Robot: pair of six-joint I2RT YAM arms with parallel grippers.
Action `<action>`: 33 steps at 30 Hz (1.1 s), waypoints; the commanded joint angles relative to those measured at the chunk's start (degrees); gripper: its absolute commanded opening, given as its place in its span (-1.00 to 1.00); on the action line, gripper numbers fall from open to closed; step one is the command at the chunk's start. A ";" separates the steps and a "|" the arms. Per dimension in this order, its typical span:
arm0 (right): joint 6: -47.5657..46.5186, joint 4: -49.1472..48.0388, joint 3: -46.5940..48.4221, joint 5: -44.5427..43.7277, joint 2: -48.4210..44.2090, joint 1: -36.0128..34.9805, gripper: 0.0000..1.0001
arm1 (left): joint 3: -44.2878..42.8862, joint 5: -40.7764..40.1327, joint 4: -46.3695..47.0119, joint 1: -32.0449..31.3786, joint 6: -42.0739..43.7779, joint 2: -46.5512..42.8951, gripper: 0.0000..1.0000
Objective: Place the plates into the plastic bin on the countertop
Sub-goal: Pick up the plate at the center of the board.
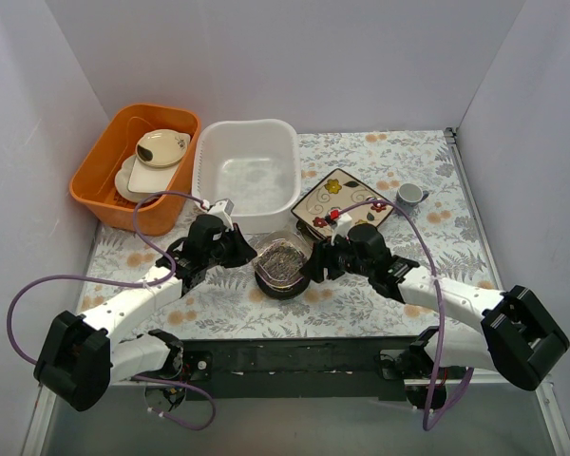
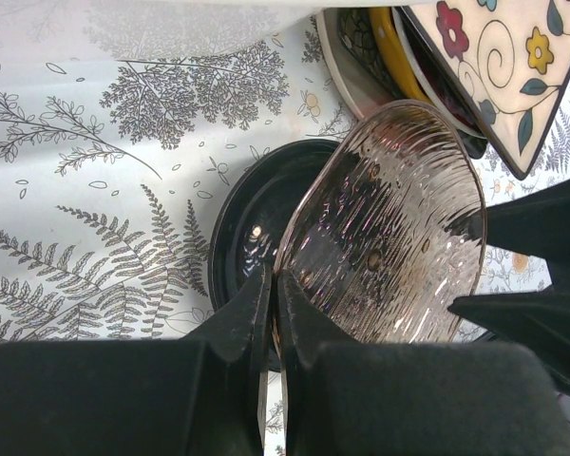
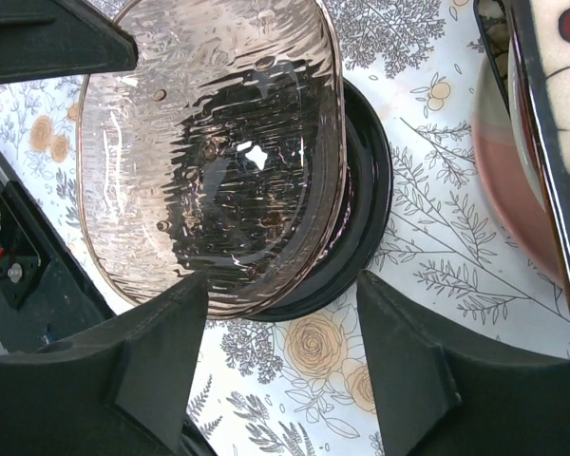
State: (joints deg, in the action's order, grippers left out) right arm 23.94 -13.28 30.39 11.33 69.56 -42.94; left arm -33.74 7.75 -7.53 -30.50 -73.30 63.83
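Observation:
My left gripper [image 1: 250, 249] [image 2: 274, 280] is shut on the rim of a clear ribbed glass plate [image 1: 283, 255] [image 2: 399, 228] [image 3: 209, 142], holding it tilted just above a small dark glossy round plate [image 1: 283, 282] [image 2: 252, 228] [image 3: 366, 190] that lies on the countertop [image 1: 218, 294]. On the plate's right side my right gripper [image 1: 313, 266] [image 3: 283, 285] stands open, fingers apart and gripping nothing. Behind the right gripper lies a stack of plates topped by the cream square floral one [image 1: 340, 198] [image 2: 503, 66]. The white plastic bin [image 1: 250, 176] stands behind the left gripper.
An orange tub [image 1: 133, 166] holding cream dishes sits at the back left, touching the bin. A small grey cup [image 1: 410, 194] stands at the back right. White walls close in the back and both sides.

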 commanded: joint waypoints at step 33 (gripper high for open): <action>-1.80 -3.95 -5.52 0.80 -12.96 -0.39 0.96 | -3.79 -3.70 -0.56 -0.17 -1.15 -5.83 -1.00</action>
State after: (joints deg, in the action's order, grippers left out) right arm 23.44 -14.81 25.36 11.11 58.15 -42.94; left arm -34.09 6.48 -7.92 -30.50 -74.46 59.46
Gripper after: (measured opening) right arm 0.982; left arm 0.027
